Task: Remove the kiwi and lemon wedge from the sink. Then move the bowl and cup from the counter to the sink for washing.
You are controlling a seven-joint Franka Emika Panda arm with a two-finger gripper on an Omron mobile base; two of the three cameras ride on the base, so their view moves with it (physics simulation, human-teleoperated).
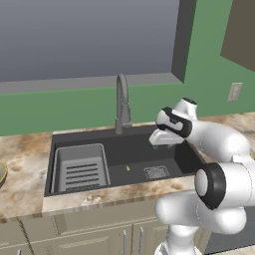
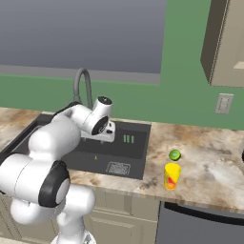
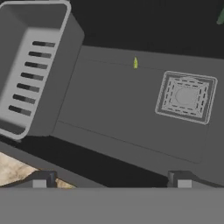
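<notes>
We see one sink (image 1: 119, 149), a wide dark grey rectangular basin sunk into the beige-and-brown marbled counter (image 1: 25, 164), its long axis running left to right along the wall. At its left end sits one grey ribbed rack insert (image 1: 81, 169) with a row of slots in its floor; in the hand view the same rack insert (image 3: 30, 65) takes the upper left. Behind the basin rises one grey gooseneck faucet (image 1: 122, 102).

On the sink floor, between the rack and the square drain (image 1: 156, 172), lies one lemon wedge (image 1: 127, 168), a tiny pale-yellow sliver. In the hand view the lemon wedge (image 3: 135, 63) stands out against the dark floor just up and left of the drain (image 3: 186, 97), its long axis running roughly up and down in that picture, with a narrow tip at the top.

The gripper (image 3: 111, 181) hangs over the basin's right part, its two dark tips set wide apart with nothing between them: the jaws are released.

Farther right, in the right base view, one kiwi (image 2: 175, 155), small, round and bright green, rests on the counter to the right of the sink. Just in front of it stands one cup (image 2: 172, 176), a yellow cylinder, upright, with a red mark on its side; the two are near but apart.
</notes>
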